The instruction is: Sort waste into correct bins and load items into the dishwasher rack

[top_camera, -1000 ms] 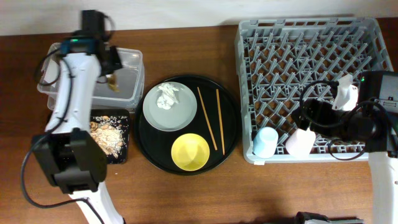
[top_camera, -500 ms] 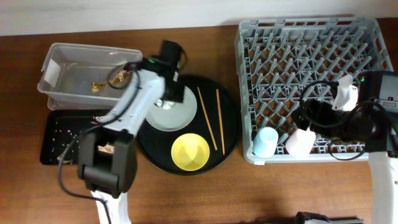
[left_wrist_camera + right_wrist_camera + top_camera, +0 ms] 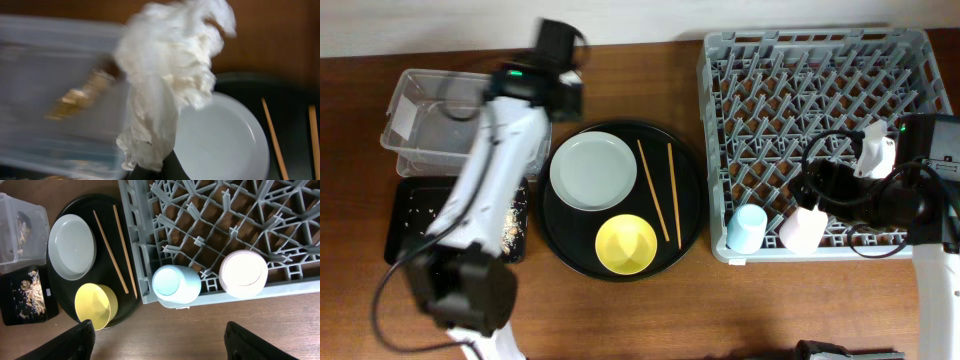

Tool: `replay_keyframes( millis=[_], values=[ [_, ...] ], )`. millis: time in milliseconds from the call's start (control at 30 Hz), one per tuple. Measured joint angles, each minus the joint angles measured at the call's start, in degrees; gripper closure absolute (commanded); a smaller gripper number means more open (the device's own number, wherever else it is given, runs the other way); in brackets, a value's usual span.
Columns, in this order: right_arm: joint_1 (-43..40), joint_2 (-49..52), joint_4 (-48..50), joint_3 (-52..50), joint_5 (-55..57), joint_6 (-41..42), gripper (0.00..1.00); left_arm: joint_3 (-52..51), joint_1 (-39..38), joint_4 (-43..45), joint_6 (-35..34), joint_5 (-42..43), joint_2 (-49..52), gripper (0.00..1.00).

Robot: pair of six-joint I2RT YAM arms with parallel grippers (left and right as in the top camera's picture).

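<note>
In the left wrist view my left gripper [image 3: 155,171] is shut on the crumpled white tissue [image 3: 170,85] and holds it in the air between the clear tub [image 3: 45,75] and the grey-green plate [image 3: 222,142]. Overhead, this gripper [image 3: 563,98] is at the tub's [image 3: 420,150] right end; the tissue is hidden under it. A brown wrapper [image 3: 75,97] lies in the tub. The plate [image 3: 593,171] is bare. The yellow bowl [image 3: 626,243] and two chopsticks [image 3: 654,190] lie on the round black tray. My right gripper [image 3: 165,347] is open and empty above the rack's [image 3: 820,60] front edge. The blue cup [image 3: 747,228] and pink cup [image 3: 802,227] stand upside down in the rack.
The flat black tray [image 3: 400,225] with food scraps [image 3: 516,212] lies in front of the tub. The large round black tray [image 3: 692,180] sits between the bins and the rack. Bare wood table [image 3: 620,320] runs along the front.
The left gripper went from the tub to the plate, took the tissue and moved back up-left toward the tub. The plate is now bare. The right arm has not moved.
</note>
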Motion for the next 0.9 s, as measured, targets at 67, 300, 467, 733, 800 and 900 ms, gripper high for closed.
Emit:
replay_keyframes(
  millis=[67,300,467,733,800,900],
  values=[
    [0.0,0.0,0.0,0.0,0.0,0.0,0.16,0.9,7.37,1.57,-0.02,-0.61,-1.27,0.9],
    [0.0,0.0,0.0,0.0,0.02,0.0,0.16,1.42,15.82,-5.31,1.77,5.2,9.4,0.11],
    [0.0,0.0,-0.22,0.0,0.0,0.02,0.01,9.84,13.22,-19.67,2.56,6.75,-4.37,0.01],
    [0.0,0.02,0.17,0.0,0.02,0.04,0.01,12.13,5.51,-30.49,2.75,7.85,-34.47,0.01],
    [0.0,0.07,0.17,0.0,0.02,0.04,0.02,12.13,5.51,-30.6,2.75,7.85,-38.4,0.01],
    [0.0,0.07,0.17,0.0,0.0,0.07,0.01,11.76,5.51,-32.74,2.75,7.48,-42.56,0.01]
  ],
)
